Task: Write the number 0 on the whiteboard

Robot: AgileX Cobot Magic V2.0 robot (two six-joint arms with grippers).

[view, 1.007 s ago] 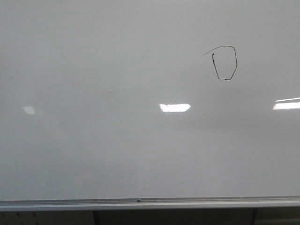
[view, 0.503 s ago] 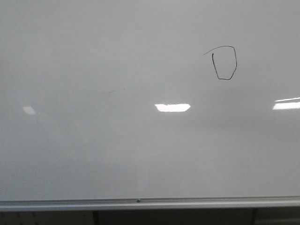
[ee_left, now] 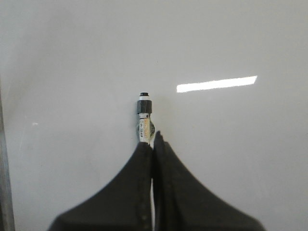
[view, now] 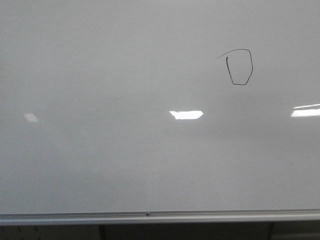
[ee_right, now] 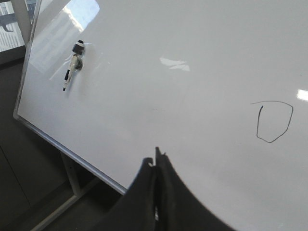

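The whiteboard (view: 125, 165) fills the front view, with a silver rail (view: 150, 217) along its lower edge. The number 0 (view: 240, 67), a thin black angular loop with a tail off its top left, sits at the board's upper right. It also shows in the right wrist view (ee_right: 274, 122). No gripper is in the front view. In the left wrist view my left gripper (ee_left: 153, 139) is shut and empty, with a white marker-like thing beyond it against the board. My right gripper (ee_right: 156, 159) is shut with nothing visible in it, off the board, near its rail.
Bright white light reflections (view: 186, 114) lie across the board's middle. In the right wrist view a small black-and-white marker-like thing (ee_right: 72, 65) sits against the board's far end. The board's metal frame (ee_right: 67, 154) and stand legs (ee_right: 72, 178) stand over a dark floor.
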